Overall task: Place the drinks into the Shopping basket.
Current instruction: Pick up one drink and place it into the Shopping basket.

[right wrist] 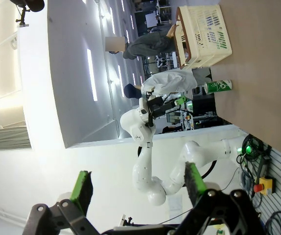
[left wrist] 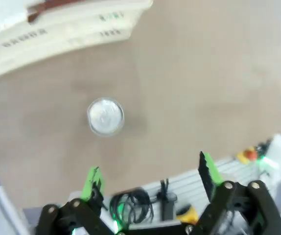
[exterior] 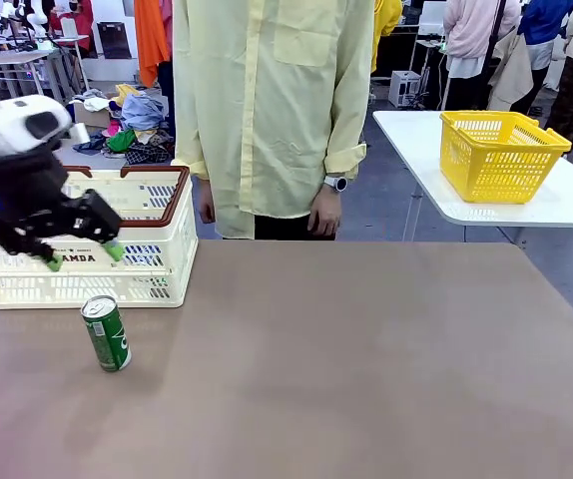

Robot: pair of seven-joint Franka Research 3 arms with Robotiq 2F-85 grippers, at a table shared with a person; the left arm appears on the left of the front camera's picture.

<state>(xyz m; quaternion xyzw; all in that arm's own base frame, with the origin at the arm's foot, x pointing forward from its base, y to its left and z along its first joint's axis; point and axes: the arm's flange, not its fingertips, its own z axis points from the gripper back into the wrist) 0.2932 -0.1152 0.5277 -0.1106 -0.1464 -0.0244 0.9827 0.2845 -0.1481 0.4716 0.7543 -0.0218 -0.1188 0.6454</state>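
Lettering on the Shopping basket reads partly as "AMDA" in black, the first letter hidden behind the left gripper; the cream crate sits at the table's far left edge, dark red-brown handles along its rim. Left gripper hangs in front of the basket's near wall, green pads spread apart and grasping nothing. Just below and slightly right of it, the green can stands upright on the table, apart from the fingers, its label print too small to read. From the left wrist, the can's silver top lies ahead of the splayed fingers. Right gripper is raised, fingers released and empty.
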